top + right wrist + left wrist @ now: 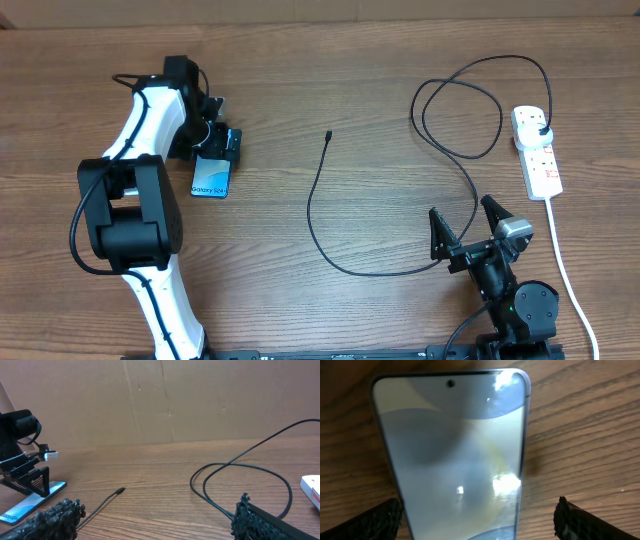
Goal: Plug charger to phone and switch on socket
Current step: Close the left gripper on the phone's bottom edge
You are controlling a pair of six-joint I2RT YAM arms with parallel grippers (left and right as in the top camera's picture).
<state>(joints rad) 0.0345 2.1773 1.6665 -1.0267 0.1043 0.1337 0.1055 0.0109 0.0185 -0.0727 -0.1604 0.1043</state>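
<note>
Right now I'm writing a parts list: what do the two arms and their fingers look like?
The left arm has white links, black joint housings and thin black cables. The right arm shows black, with a grey block at its wrist. The fingers are black with rough textured faces.

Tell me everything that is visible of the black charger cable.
The charger is a long, thin black cable, lying slack on the wooden table. Its white plug sits in the white socket strip. It forms a loop, runs past the open right end effector, then curves round to a small connector tip, free, well apart from the phone.
</note>
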